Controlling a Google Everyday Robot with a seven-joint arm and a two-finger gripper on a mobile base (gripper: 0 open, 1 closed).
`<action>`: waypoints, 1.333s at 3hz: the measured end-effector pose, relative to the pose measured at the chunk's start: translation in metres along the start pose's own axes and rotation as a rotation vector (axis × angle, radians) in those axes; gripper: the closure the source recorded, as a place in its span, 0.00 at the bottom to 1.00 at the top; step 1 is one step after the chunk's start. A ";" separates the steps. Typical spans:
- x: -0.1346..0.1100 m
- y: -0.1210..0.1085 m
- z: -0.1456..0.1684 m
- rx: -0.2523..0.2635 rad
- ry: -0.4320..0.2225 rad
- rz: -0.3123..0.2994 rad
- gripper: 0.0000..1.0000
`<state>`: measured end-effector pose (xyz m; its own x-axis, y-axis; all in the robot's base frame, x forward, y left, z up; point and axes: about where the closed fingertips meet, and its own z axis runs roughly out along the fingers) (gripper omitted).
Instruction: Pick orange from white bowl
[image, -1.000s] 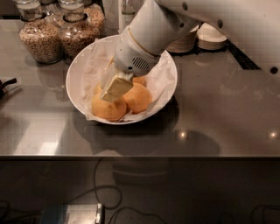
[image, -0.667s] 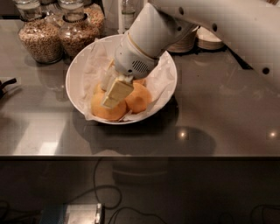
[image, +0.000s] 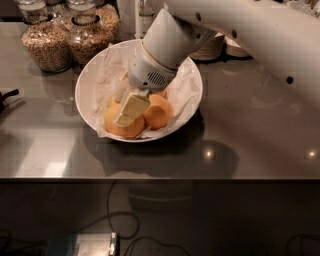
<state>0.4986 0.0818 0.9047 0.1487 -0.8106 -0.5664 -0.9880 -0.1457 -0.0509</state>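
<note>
The wide white bowl (image: 87, 82), lined with crumpled white paper, stands on the grey counter. It holds at least two oranges: one at the front left (image: 131, 131) and one to its right (image: 159, 113). My gripper (image: 120, 111) reaches down into the bowl from the upper right. Its cream-coloured tip lies over the top of the front left orange. The wrist and arm hide the back of the bowl.
Two glass jars of grains (image: 46, 44) (image: 86, 41) stand just behind the bowl on the left. Stacked plates (image: 210, 49) sit behind it on the right. A dark object (image: 7, 97) lies at the left edge. The counter's front edge (image: 160, 178) runs below the bowl.
My gripper has sunk a little lower into the bowl, onto the front left orange. The bowl and oranges have stayed in place.
</note>
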 end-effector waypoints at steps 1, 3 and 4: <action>0.001 0.000 0.001 -0.003 0.001 0.001 0.58; -0.001 -0.003 0.000 -0.007 0.001 0.005 0.38; 0.000 -0.005 0.000 -0.010 0.001 0.010 0.25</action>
<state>0.5033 0.0828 0.9050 0.1394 -0.8128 -0.5656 -0.9889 -0.1437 -0.0371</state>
